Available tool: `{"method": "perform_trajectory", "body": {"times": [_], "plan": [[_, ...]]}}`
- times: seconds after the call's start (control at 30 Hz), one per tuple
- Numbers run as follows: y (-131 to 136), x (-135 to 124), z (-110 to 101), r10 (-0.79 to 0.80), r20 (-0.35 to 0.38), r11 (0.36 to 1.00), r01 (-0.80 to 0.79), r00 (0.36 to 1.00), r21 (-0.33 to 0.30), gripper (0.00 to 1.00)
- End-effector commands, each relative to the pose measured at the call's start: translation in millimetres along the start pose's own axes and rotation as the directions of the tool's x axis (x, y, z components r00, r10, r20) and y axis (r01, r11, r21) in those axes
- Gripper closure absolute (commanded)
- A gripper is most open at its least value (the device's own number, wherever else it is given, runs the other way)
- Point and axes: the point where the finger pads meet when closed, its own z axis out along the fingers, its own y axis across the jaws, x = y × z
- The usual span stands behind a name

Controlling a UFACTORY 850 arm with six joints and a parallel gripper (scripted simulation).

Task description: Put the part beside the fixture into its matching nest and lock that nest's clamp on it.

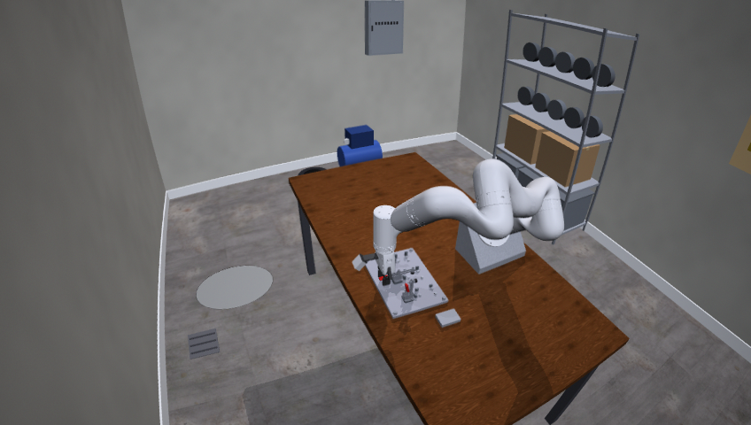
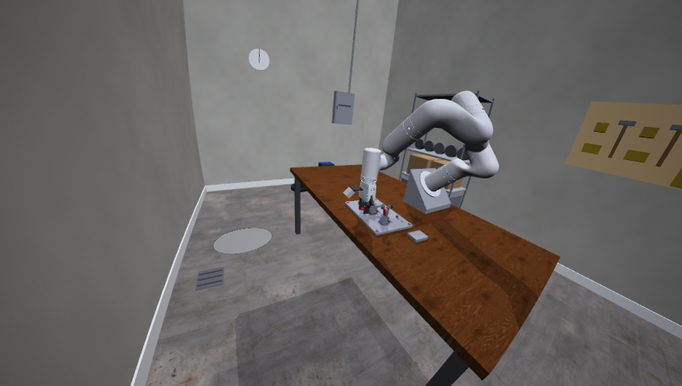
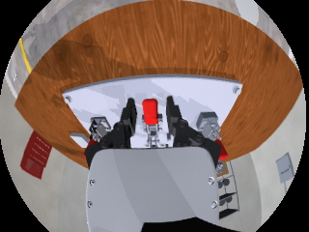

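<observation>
The jaws stand partway spread with nothing pinched, and the relation that matters lies right between them: in the wrist view a red handle (image 3: 150,111) sits in the gap, its long axis running fore and aft, crosswise to the line on which the two black fingers would close, with a strip of plate visible on either side. This looks like the middle clamp's handle, so the coming move is probably to work that clamp, perhaps to open it; a small sideways centring error would make one finger nudge it first. Beyond the handle, small grey metal linkages flank the fingers, each with its own red grip, one of them a red handle (image 1: 406,287) (image 2: 384,212) standing fairly upright. All of this is carried by the fixture plate (image 1: 425,306) (image 2: 396,227) (image 3: 181,87), a smooth pale-grey slab with bolts at its corners. The part (image 1: 447,318) (image 2: 417,236), a matte light-grey rectangular block with crisp edges, lies flat on the tabletop (image 1: 500,336) (image 2: 454,277) (image 3: 159,39), just beside the plate's end and well apart from the jaws, outside any nest. Around it spreads reddish-brown wood, streaked with darker grain and knots.
</observation>
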Motion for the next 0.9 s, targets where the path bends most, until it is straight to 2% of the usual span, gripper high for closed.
{"method": "perform_trajectory", "body": {"times": [0.0, 0.33, 0.37, 0.87], "plan": [[0.0, 0.8, 0.0, 0.000, -0.002, 1.000, 0.000, 1.000, 0.000, 0.53], [0.0, 0.8, 0.0, 0.000, -0.002, 1.000, 0.000, 1.000, 0.000, 0.53], [0.0, 0.8, 0.0, 0.000, -0.002, 1.000, 0.000, 1.000, 0.000, 1.00], [0.0, 0.8, 0.0, 0.000, -0.002, 1.000, 0.000, 1.000, 0.000, 1.00]]}}
